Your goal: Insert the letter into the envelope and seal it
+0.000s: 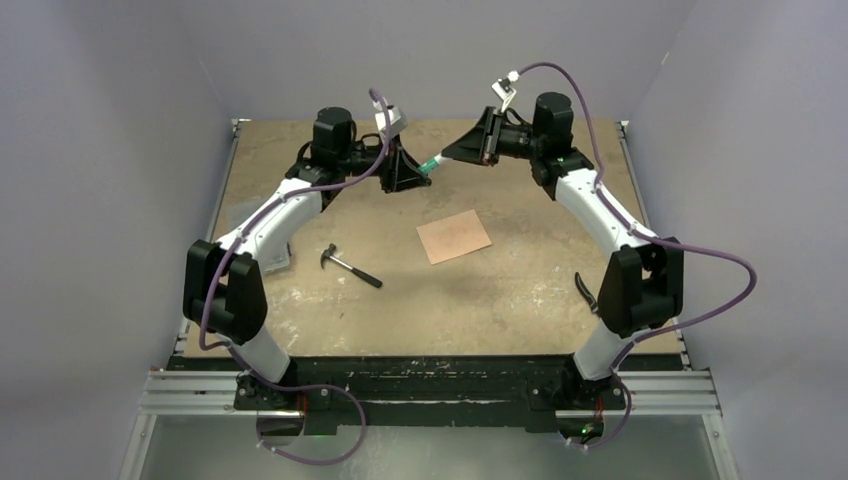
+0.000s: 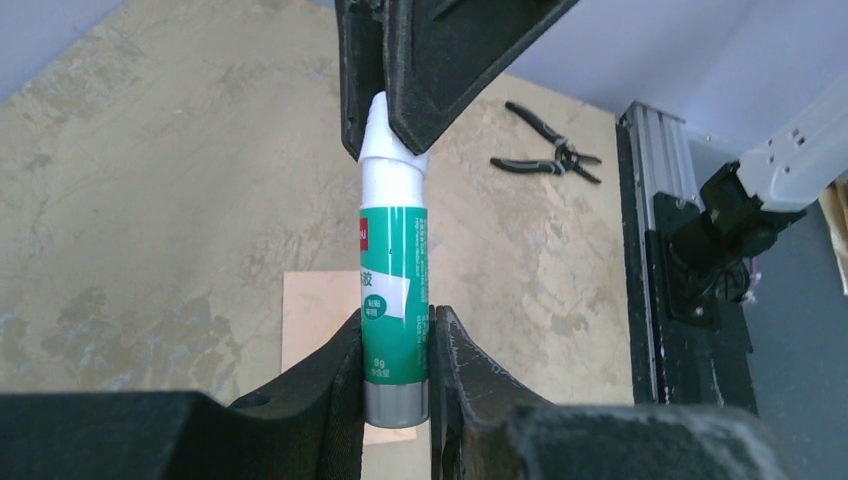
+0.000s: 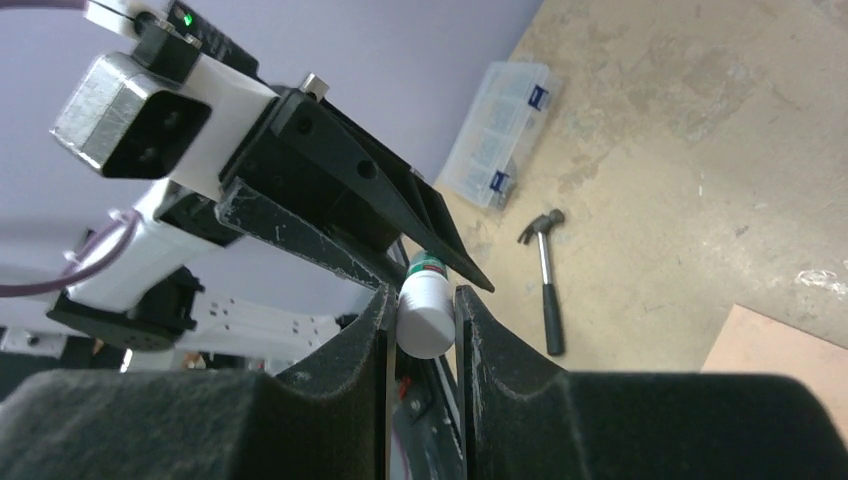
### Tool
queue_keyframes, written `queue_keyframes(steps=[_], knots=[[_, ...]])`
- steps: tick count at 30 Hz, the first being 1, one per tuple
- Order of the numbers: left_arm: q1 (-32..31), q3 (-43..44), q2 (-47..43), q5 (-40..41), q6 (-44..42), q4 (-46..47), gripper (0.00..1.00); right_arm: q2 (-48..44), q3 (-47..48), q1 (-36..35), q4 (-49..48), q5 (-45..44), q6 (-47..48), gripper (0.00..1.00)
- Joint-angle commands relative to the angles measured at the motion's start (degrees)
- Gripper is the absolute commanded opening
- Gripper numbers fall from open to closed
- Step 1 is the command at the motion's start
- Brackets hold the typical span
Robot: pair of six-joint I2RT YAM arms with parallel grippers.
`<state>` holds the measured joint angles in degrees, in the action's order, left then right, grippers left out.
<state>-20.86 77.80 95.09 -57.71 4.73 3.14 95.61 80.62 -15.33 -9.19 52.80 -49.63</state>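
**A:** Status: left gripper (image 2: pixel 395 335) is pinching the barrel of the green-and-white plastic glue stick (image 2: pixel 393 260) just above its silver base. The right gripper (image 3: pixel 425 312) is clamped on the stick's smooth white cap (image 3: pixel 424 328). The stick is held in the air between the two.

**B:** Failure modes?

**A:** Looks like a cap pull. The cap is round, glossy plastic and only a narrow band sits between the pads, so it could slip out. The barrel could also slide through the left fingers before the cap lets go. An off-axis pull would cock the stick. If dropped, it's a cylinder, so it rolls.

**B:** Paper?

**A:** One flat, thin, matte salmon-pink rectangle, probably the envelope (image 1: pixel 453 237). It lies on the mottled tan table (image 1: pixel 520 290) below both grippers, on the arm-base side, well apart from them. No flap shows and the letter isn't separately visible, so can't tell if it's inside.

**B:** Downstream risk?

**A:** The sheet is light and unpinned. A glue stroke would probably drag or crease it. A black-handled hammer (image 1: pixel 350 267) lies on the left gripper's side, apart from the envelope.
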Motion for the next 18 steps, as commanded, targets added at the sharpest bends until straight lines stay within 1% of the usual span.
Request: queue_keyframes(steps=[1,4,8,11,16,18], knots=[[-0.8,4.5,-0.3,-2.9,-17.7,-14.6,0.00,2.3,7.0,-0.7,16.7,7.5,15.6,0.01],[-0.9,4.5,-0.9,-2.1,-22.7,-17.4,0.00,3.6,8.7,-0.9,24.3,7.7,22.2,0.00],[-1.0,3.8,-1.4,-0.9,-22.8,-14.8,0.00,4.1,8.8,-1.7,28.0,7.6,25.5,0.00],[-1.4,1.7,-1.7,-0.8,-18.2,-7.7,0.00,4.3,8.3,-2.6,27.9,8.0,26.2,0.00],[-2.7,-4.7,-3.4,2.2,-6.7,11.9,0.00,5.2,7.7,-4.4,27.5,8.2,25.7,0.00],[-3.2,-6.4,-3.7,3.8,-3.6,16.5,0.00,5.4,7.1,-4.9,26.8,8.7,25.4,0.00]])
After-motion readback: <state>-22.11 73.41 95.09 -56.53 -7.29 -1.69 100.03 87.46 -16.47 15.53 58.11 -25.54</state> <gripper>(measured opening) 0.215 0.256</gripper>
